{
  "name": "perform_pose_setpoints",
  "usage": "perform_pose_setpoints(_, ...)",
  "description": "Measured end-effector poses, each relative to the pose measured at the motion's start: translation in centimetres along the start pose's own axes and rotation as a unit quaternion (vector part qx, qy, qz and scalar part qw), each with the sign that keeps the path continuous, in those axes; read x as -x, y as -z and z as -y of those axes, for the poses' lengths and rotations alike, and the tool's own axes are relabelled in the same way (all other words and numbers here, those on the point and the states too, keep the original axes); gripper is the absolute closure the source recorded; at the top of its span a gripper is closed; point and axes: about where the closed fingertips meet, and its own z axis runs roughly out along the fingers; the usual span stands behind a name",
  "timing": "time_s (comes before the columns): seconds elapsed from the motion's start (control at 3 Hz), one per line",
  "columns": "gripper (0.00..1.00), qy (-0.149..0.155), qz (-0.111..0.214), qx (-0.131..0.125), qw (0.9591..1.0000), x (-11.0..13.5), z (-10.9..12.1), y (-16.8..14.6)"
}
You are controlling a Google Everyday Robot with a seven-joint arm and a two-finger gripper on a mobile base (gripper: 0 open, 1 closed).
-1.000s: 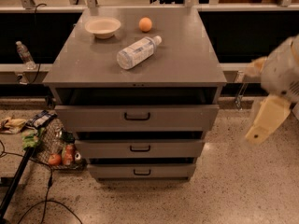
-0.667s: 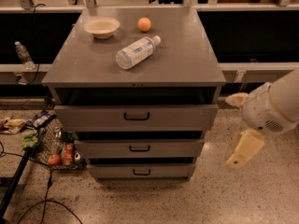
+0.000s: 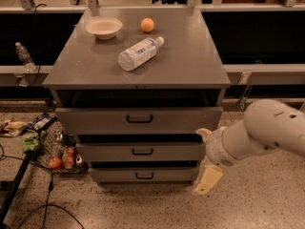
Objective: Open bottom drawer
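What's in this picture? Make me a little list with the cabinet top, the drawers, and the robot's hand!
on top: bowl, orange, water bottle lying on its side
drawers: three, in the grey cabinet
bottom drawer: its handle is untouched
gripper: low down, beside the cabinet's bottom right corner, to the right of the handle

Gripper [image 3: 206, 157] right of the bottom drawer [image 3: 143, 175] (lowest of three).
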Motion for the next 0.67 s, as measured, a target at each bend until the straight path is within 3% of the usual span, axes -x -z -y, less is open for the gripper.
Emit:
perform_pose_setpoints(0.33, 0.00, -0.003, 0.004, -0.038, 0.9993, 0.13, 1.72, -0.48)
perform_pose_setpoints(0.67, 0.00, -0.002, 0.004, -0.036, 0.9993, 0.23, 1.67, -0.36)
